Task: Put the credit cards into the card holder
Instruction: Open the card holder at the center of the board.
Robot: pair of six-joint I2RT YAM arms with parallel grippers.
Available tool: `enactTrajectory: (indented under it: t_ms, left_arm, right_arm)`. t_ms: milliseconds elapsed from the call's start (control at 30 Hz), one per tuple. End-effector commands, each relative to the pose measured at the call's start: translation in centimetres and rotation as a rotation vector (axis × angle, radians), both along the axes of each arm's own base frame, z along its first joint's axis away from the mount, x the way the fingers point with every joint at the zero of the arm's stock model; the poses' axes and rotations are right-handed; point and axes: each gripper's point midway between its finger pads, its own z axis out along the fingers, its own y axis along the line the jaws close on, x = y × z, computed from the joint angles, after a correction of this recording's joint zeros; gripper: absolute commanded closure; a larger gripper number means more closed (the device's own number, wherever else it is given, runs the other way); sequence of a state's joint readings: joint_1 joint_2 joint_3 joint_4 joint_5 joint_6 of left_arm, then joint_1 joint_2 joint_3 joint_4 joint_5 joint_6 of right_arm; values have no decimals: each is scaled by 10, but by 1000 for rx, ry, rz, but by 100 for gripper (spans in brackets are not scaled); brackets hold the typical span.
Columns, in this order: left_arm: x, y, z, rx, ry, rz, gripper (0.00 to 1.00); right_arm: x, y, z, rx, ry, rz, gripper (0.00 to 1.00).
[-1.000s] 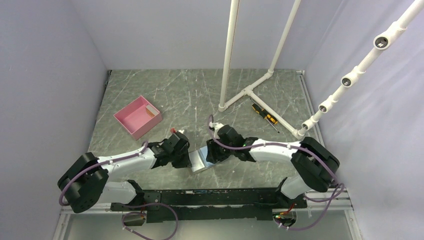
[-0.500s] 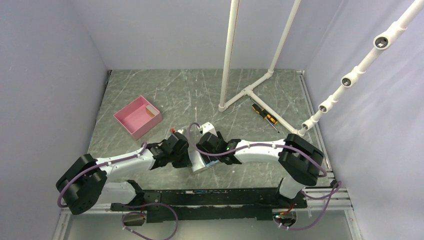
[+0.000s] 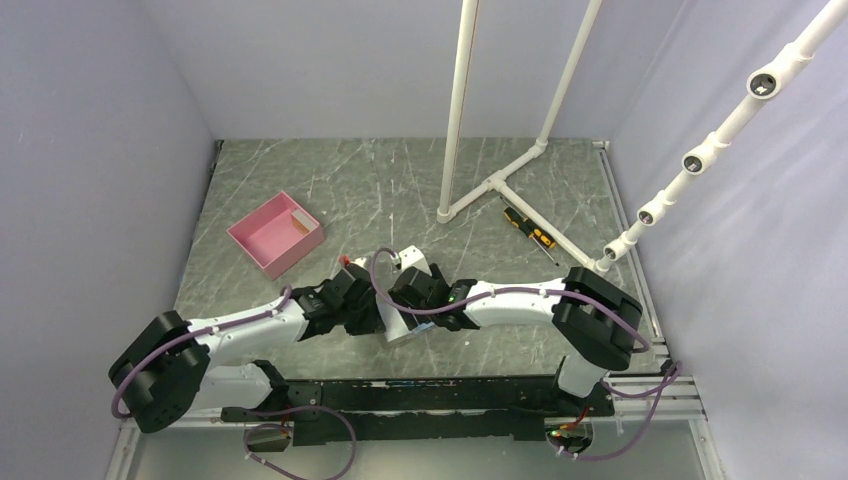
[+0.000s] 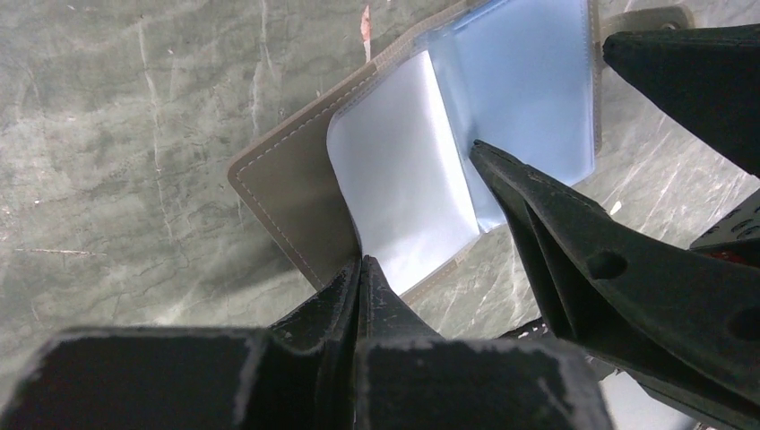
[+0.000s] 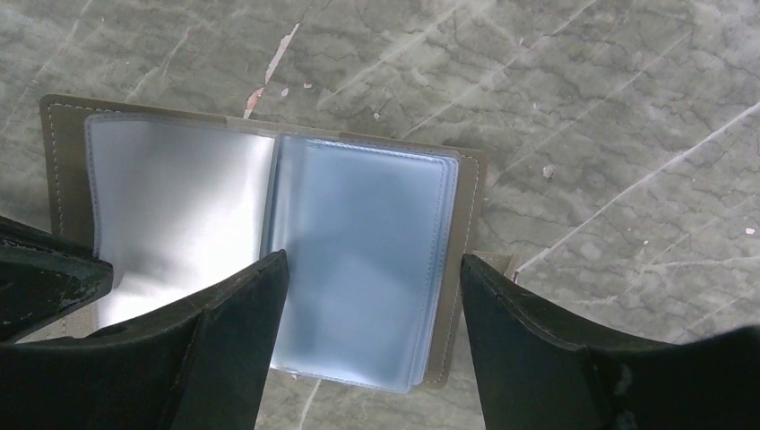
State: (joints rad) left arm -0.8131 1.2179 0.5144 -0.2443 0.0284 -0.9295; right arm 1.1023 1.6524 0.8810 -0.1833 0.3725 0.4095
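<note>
The card holder (image 5: 358, 224) lies open on the table (image 3: 380, 175) near its front edge, with the left gripper (image 4: 358, 264) at its left leaf and the right gripper (image 5: 372, 269) straddling its right leaf. Behind it to the left sits a box (image 3: 270, 237) (well apart). The screwdriver (image 3: 528, 231) lies back right, beside the pipe frame (image 3: 497, 181).

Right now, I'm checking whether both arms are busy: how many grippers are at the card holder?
2. The left gripper is shut at the outer edge of the card holder's white page; the right gripper stands open astride its blue page. Neither is hidden.
</note>
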Motion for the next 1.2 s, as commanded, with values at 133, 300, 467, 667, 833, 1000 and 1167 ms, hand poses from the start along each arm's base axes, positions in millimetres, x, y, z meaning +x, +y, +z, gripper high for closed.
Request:
enactTrajectory:
  t_ms: [133,300,467,667,833,1000,1167]
  left_arm:
    - [3,-3,10,-37,-33,3,96]
    - [2,-2,9,-40,-34,6,96]
    - [2,-2,8,-37,-32,5,97]
    - [1,-2,6,-37,-26,5,97]
    - [2,-3,8,-43,-32,5,97]
    - [1,-2,6,-42,-30,7,98]
    - [1,-3,6,-47,-29,4,99]
  right_arm:
    - [0,4,0,14,-1,-8,38]
    - [0,2,2,23,-7,-15,44]
    - [1,3,4,26,-11,-15,47]
    - [0,2,5,31,-9,-16,59]
    - [-2,6,17,67,-8,-3,45]
    - [-3,12,33,106,-15,6,33]
    - [-5,15,21,69,7,24,27]
